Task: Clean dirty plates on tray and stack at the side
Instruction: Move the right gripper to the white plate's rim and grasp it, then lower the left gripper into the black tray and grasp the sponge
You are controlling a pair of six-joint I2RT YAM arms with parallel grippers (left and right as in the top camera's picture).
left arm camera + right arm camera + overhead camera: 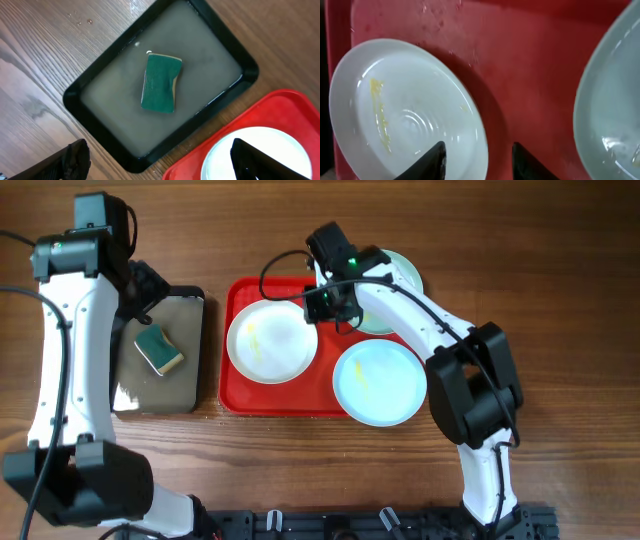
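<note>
You're at the start: nothing stacked. The white plate (271,340) and blue plate (380,380) show yellow smears, and the third plate (405,275) is partly hidden. All are at the red tray (240,395), mid-table. The sponge (161,83) lies in the black tray (235,55) toward the left edge. The left gripper (160,157) and right gripper (480,160) are both open and empty.

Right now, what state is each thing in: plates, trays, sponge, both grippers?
red tray: flat on the table, wet spots.
cream plate: on the red tray, yellow smear, dirty.
front blue plate: overhanging the tray's corner, faint yellowish marks.
back blue plate: partly hidden, cleanliness unclear.
black tray: holds murky water.
sponge: lying in that water, green side up.
left gripper: open, empty.
right gripper: open, empty.
</note>
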